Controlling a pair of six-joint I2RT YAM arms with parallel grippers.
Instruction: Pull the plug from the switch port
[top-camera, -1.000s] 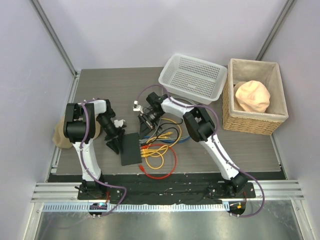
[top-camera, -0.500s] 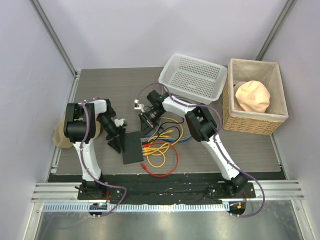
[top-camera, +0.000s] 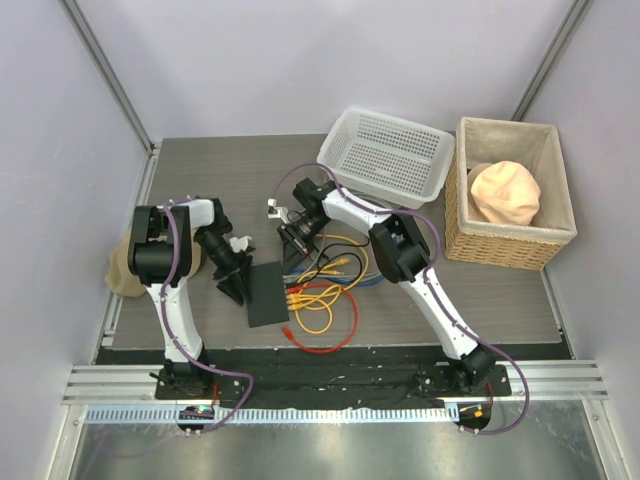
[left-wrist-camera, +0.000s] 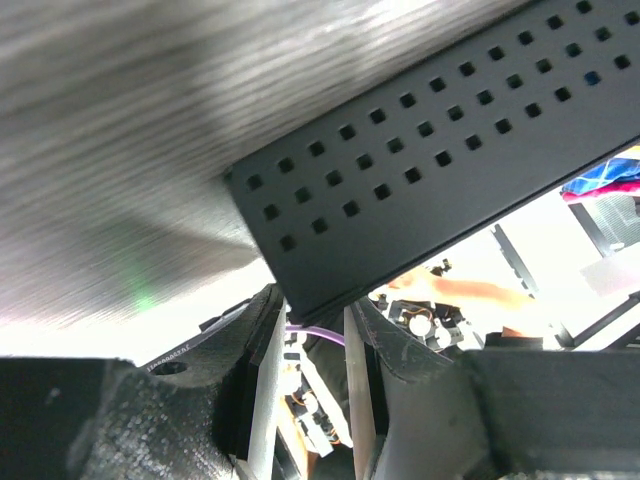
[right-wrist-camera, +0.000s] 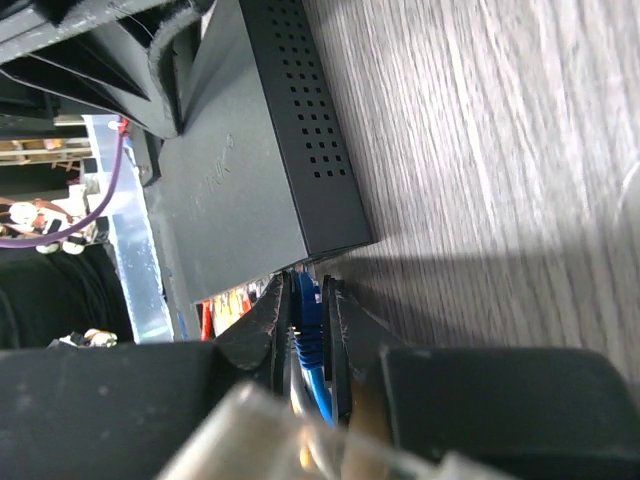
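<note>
Between the fingers of the right claw (right-wrist-camera: 305, 292): the blue plug (right-wrist-camera: 306, 335) is being pinched, and the claw is clamping shut on it.
Just ahead of the right claw: the switch (right-wrist-camera: 250, 190) is lying flat on the table (right-wrist-camera: 480, 150), with its port edge meeting the plug's nose.
Change over the last second: in the top view the switch is sitting slightly farther from the arm bases. The right claw is also sitting a little farther up the table, and the loose cables (top-camera: 320, 300) are shifting with them.
Meaning for the task: as a judgement, the pull is dragging the switch along rather than freeing the plug. The plug is looking still seated, so extraction is not yet done.
At the left claw (left-wrist-camera: 312, 318) tips: the switch's lower corner is sitting there, with the fingers a narrow gap apart. Whether they are clamping or only bracing cannot be told.
Right wrist view only: this view is showing the plug's colour, the grip and the port edge, which the top view is hiding under the wrist.
Left wrist view only: this view is showing the perforated side wall.
Top view only: this view is showing the left claw beside the switch's left edge and the right claw at its far end.
</note>
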